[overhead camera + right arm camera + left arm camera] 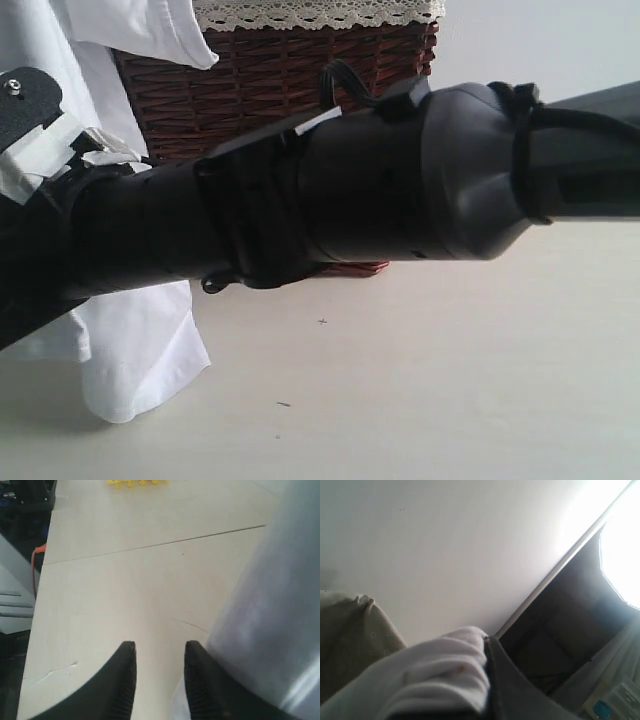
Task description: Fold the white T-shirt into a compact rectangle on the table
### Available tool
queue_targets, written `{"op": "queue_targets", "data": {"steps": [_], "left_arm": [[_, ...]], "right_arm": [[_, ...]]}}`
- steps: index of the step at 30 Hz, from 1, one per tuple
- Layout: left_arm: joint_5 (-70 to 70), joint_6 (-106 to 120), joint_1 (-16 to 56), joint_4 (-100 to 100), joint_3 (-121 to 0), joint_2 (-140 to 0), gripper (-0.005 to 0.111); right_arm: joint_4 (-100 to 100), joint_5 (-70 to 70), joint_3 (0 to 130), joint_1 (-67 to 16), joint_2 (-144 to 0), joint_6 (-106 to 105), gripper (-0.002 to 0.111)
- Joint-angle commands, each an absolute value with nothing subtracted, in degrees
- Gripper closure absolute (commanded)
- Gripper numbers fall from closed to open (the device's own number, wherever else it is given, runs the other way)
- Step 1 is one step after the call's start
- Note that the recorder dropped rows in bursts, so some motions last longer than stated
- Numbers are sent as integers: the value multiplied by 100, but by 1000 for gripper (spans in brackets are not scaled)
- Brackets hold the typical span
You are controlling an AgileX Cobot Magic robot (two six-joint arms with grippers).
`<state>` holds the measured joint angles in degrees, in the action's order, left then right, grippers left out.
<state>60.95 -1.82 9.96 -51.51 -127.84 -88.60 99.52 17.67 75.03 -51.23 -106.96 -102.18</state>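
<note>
White T-shirt [130, 360] beside wicker basket [270, 90], bunched in clenched left gripper [487, 680]; right gripper [159, 680] parted, empty, over table [125, 580]. Step, likely: spreading flat. Next: regrasp free edge.

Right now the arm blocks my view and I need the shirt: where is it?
Exterior view, far left: the T-shirt hangs beside the wicker basket, partly behind the black arm, its lower end near the table.

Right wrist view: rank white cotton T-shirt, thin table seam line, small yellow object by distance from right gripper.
1. white T-shirt: beside one finger of the right gripper.
2. thin seam line: ahead, midway.
3. yellow object: far edge.
</note>
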Motion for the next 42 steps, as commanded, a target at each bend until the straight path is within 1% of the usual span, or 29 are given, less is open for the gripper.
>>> {"op": "queue_targets", "data": {"steps": [1,4,8,11,14,21,22,24,25,26,32,36,37,39,42], "left_arm": [[5766,0,1028,-4834,-12796,-8866,107],[5584,0,1028,-4702,-12796,-8866,107],[5444,0,1028,-4693,-12796,-8866,107],[5443,33,1028,-4688,-12796,-8866,107],[5443,45,1028,-4679,-12796,-8866,107],[5465,42,1028,-4675,-12796,-8866,107],[5465,42,1028,-4675,-12796,-8866,107],[5463,42,1028,-4698,-12796,-8866,107],[5463,42,1028,-4714,-12796,-8866,107],[5477,42,1028,-4713,-12796,-8866,107],[5711,42,1028,-4725,-12796,-8866,107],[5724,42,1028,-4736,-12796,-8866,107],[5724,42,1028,-4736,-12796,-8866,107],[5699,42,1028,-4736,-12796,-8866,107],[5660,42,1028,-4801,-12796,-8866,107]], "right_arm": [[9173,1919,7525,-5135,-10659,-9354,74],[7319,2128,7525,-5135,-10621,-7752,74],[4458,2240,7525,-5135,-10610,-5010,74],[3424,2548,7525,-5135,-10598,-4043,74],[3402,2960,7525,-5135,-10598,-4082,74],[3346,3241,7525,-5135,-10598,-4038,74],[3346,3157,7525,-5135,-10598,-4043,73],[3346,2684,7525,-5135,-10598,-3825,68],[3346,2445,7525,-5135,-10598,-3824,63],[3346,2331,7525,-5135,-10598,-3785,61],[3346,1409,7525,-5135,-10598,-3718,61],[3346,1089,7525,-5135,-10598,-3559,61],[3397,1098,7525,-5135,-10598,-3571,61],[3399,1233,7525,-5135,-10650,-3585,66],[3397,1384,7525,-5135,-10829,-3585,82]]}}
